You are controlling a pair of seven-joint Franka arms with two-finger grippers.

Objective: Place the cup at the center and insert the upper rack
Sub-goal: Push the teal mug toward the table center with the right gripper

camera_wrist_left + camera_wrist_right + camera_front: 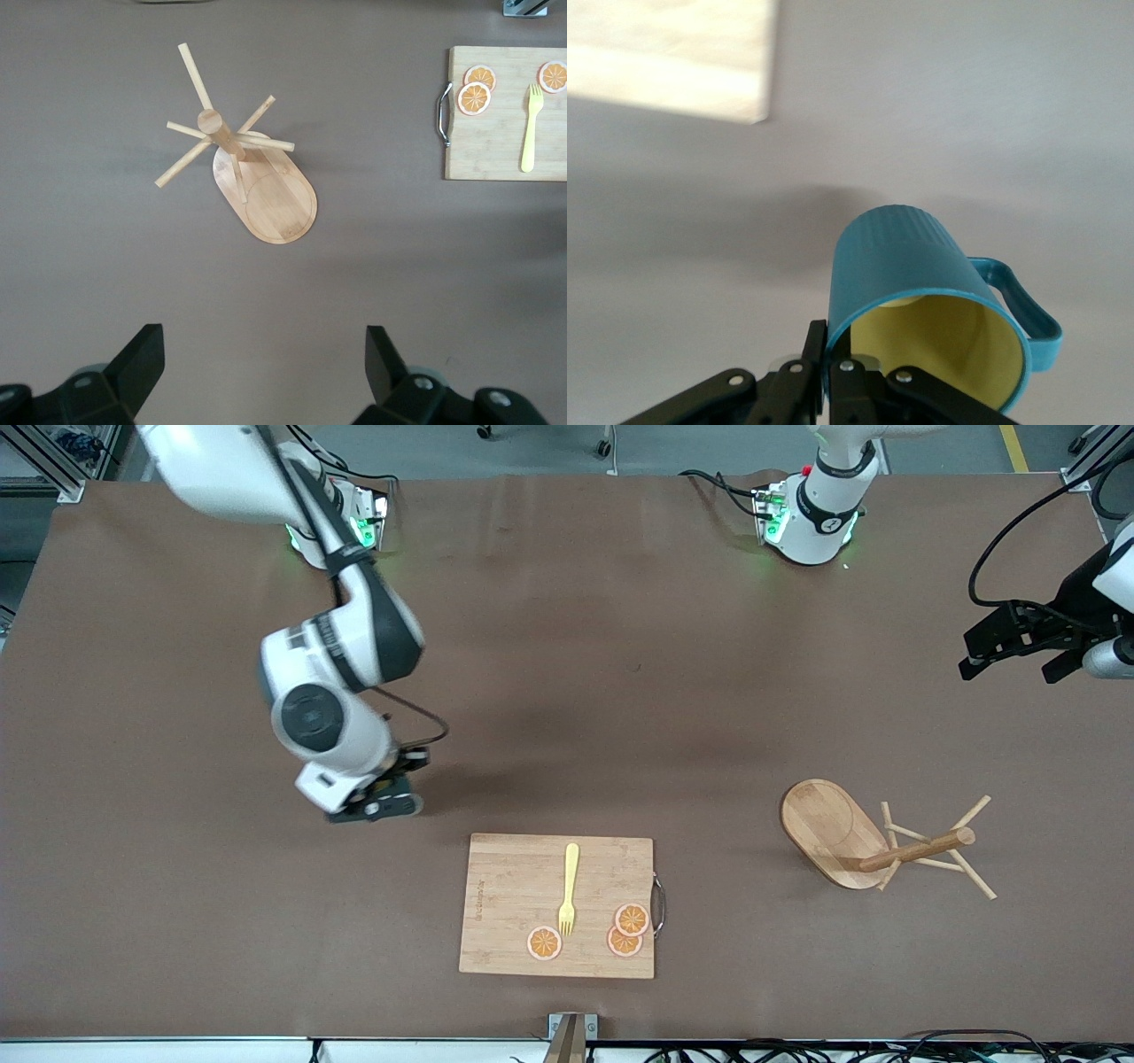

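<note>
Cup is clamped by its rim in the right gripper, one finger inside the yellow interior and one outside the teal wall, and is held over bare table near a corner of the board, toward the right arm's end. Only a thin edge is pinched, so the cup could be twisted or dropped if it is set down tilted; a tipped landing would be caused by the slant it hangs at. A second risk is judged at the rack: it stands upright on its base toward the left arm's end of the table, and its thin pegs could be snagged or the round post tipped when it is gripped.

The cup is shown only in the right wrist view; in the front view it is hidden by the right arm. The left gripper is seen spread wide, high over table beside the rack. The fork and orange slices on the board are seen in the front and left wrist views.
</note>
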